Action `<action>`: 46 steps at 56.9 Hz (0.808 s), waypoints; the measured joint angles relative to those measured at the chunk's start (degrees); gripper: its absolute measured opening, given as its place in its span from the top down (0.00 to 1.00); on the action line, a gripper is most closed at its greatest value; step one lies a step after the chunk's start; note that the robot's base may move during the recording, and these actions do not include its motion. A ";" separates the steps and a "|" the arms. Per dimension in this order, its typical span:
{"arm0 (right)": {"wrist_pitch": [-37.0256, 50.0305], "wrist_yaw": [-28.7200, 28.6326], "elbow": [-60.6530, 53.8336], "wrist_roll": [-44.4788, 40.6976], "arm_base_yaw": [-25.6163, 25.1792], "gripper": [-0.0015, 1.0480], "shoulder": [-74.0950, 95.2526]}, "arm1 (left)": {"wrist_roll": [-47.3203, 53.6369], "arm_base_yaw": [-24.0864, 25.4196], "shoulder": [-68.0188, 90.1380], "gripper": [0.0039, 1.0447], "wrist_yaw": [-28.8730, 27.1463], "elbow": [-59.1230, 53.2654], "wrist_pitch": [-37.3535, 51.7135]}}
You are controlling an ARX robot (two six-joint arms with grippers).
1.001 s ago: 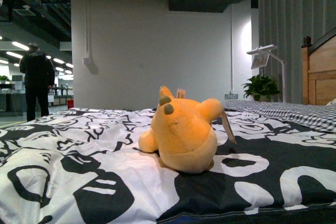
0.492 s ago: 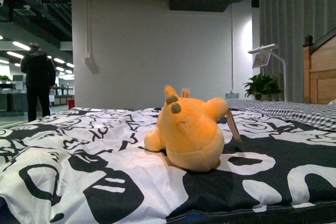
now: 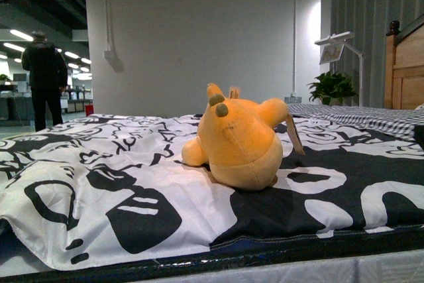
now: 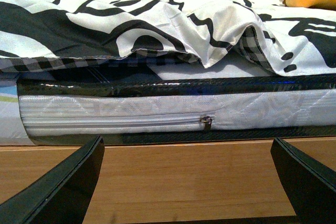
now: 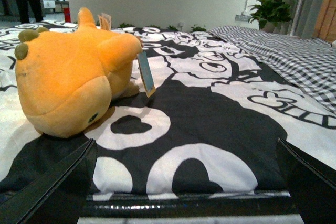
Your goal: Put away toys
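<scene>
The left jaws stand wide apart with nothing between them. The left wrist view looks between them at the side of the white quilted mattress, with its zip pull, and at the wooden bed frame below it. The edge of the black-and-white duvet hangs over the mattress there. In the front view a person in dark clothes stands far off at the left, back turned, in a lit hall. The duvet spreads across the whole foreground. The orange-yellow plush toy lies on it a little right of the middle, tipped over on its side. Two grey-green nubs and a pointed ear show on the toy's upper left, and a paper tag hangs at its right. Behind it stands a white wall. Further right are a potted plant and a white lamp on a thin stem. A checked sheet lies beyond the duvet, and a wooden headboard stands at the far right edge. The right jaws are also spread wide and hold nothing. They are level with the duvet's edge, and the plush toy lies near ahead of them, apart from both.
</scene>
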 joint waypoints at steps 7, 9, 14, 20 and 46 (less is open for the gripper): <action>2.49 0.39 4.37 -1.46 2.36 0.02 6.23 | 0.00 0.00 0.00 0.06 0.00 0.00 0.00; 2.97 0.55 5.44 -1.84 2.95 0.02 7.67 | 0.00 0.00 0.00 0.06 0.00 0.00 0.00; 4.59 0.79 9.20 -2.78 4.55 0.02 12.68 | 0.00 0.00 0.00 0.06 0.00 0.00 0.00; 5.42 1.09 12.50 -3.15 5.33 0.02 16.98 | 0.00 0.00 0.00 0.06 0.00 0.00 0.00; 6.03 2.03 24.26 -3.78 7.82 0.02 29.88 | 0.00 0.00 0.00 0.06 0.00 0.00 0.00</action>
